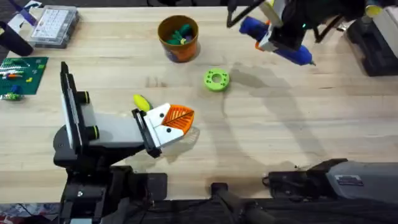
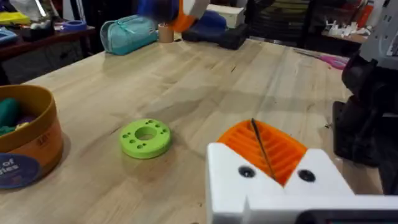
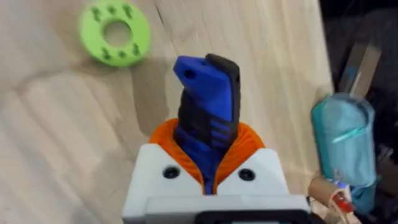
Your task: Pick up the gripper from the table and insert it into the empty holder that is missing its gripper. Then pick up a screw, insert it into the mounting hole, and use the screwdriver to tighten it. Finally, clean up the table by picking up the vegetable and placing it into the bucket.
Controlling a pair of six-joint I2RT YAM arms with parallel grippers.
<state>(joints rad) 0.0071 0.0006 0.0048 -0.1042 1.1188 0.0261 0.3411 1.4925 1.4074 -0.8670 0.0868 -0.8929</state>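
While you scan from the left of the overhead frame, you meet the holder at lower left, then your left gripper beside it with its orange pads pressed together on nothing. Just beside it lies the vegetable. Above centre stands the bucket. At upper right your right gripper pinches the screwdriver above the table.
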